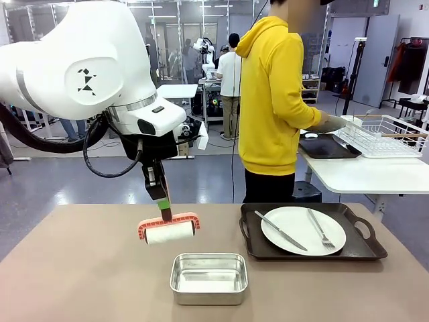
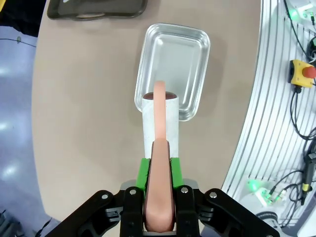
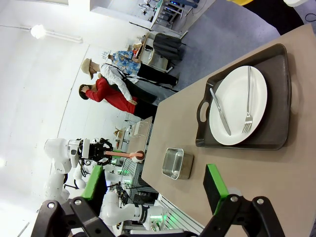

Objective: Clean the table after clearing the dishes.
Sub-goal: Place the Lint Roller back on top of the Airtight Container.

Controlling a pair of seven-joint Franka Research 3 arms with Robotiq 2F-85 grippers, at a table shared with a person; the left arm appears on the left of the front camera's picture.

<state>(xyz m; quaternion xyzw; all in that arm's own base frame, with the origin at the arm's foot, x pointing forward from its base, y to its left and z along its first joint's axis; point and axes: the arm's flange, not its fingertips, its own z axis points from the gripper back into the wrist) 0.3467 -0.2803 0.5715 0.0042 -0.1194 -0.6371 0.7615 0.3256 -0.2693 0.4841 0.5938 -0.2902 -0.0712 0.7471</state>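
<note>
Left hand (image 1: 164, 209) points down, clamped on roller (image 1: 169, 231) handle over worktop (image 1: 80, 268). Right hand (image 3: 153, 181) open. One tray (image 1: 255, 248), plate (image 1: 298, 225), knife (image 1: 280, 230), fork (image 1: 320, 229), pan (image 1: 208, 295).

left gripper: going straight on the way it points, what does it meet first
The lint roller in the left gripper would meet the steel pan first.
</note>
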